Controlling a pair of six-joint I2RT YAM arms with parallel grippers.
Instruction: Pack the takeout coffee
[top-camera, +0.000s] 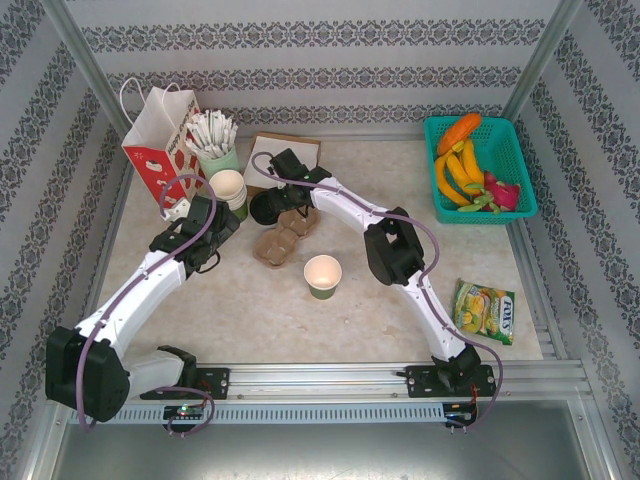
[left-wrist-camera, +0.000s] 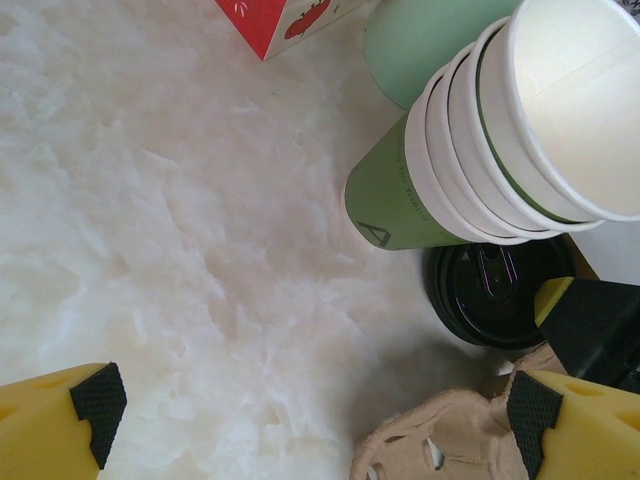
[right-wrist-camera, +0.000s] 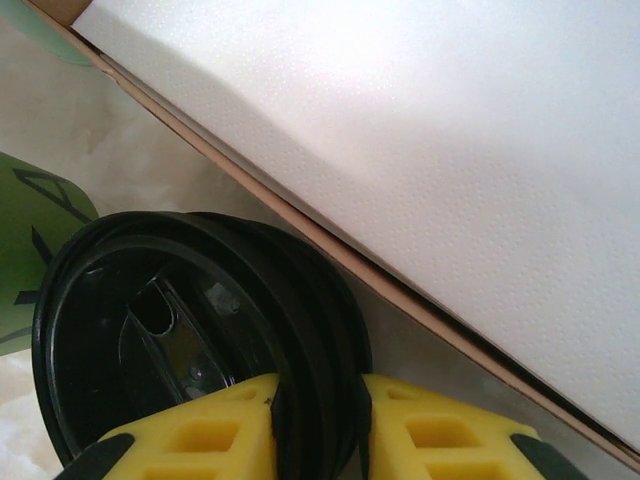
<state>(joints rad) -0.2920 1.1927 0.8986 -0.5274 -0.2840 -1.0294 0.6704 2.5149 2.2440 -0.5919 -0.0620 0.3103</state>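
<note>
right gripper (right-wrist-camera: 318, 410) pinching rim of black lid (right-wrist-camera: 150, 330), just left of centre, beside cup stack (left-wrist-camera: 520, 120) and cardboard tray (left-wrist-camera: 440, 440), lidless green cup (top-camera: 322, 276) mid-table, left gripper (left-wrist-camera: 310, 400) spread wide, snack pack (top-camera: 485, 311) at near right marked "Fox"

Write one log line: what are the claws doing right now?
left claw: open, above table by cup stack | right claw: pinching black lid rim

We find bare table (top-camera: 260, 315) across the lower middle of the top view. Upper left, cup stack (top-camera: 229, 188), cardboard carrier (top-camera: 280, 243) and flat box (top-camera: 300, 148) hem the black lids closely.
</note>
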